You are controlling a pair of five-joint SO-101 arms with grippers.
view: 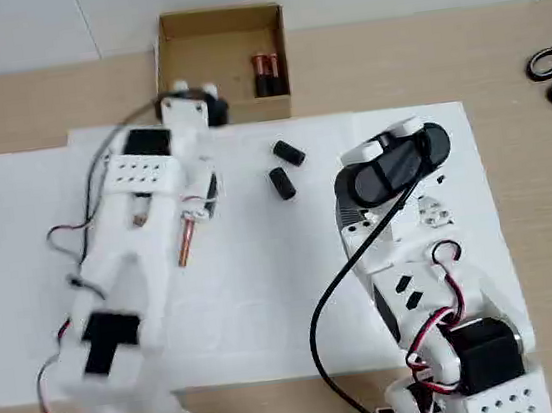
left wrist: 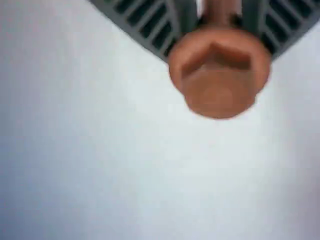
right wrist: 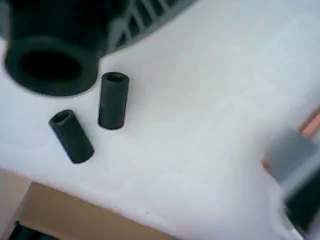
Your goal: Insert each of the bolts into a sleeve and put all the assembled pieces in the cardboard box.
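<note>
High view: the cardboard box (view: 169, 53) at the worktop's (view: 22, 107) far edge holds what look like assembled pieces (view: 266, 73); loose sleeves (view: 281, 183) lie just short of it.

Left wrist view: the left pincer (left wrist: 220, 12) is clamped on a bolt (left wrist: 217, 75) behind its head, which could swivel on contact.

Right wrist view: the right pincer (right wrist: 85, 22) is closed on a sleeve (right wrist: 50, 65), bore exposed; if the two are misaligned, the bolt would jam on the rim.

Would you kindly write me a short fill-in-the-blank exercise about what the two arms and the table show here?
1. The left gripper is shut on a copper-coloured ____.
2. The right gripper is shut on a black ____.
3. On the white paper lie ____ loose sleeves.
4. The assembled pieces lie in the cardboard ____.
Missing words: bolt; sleeve; two; box.
</note>
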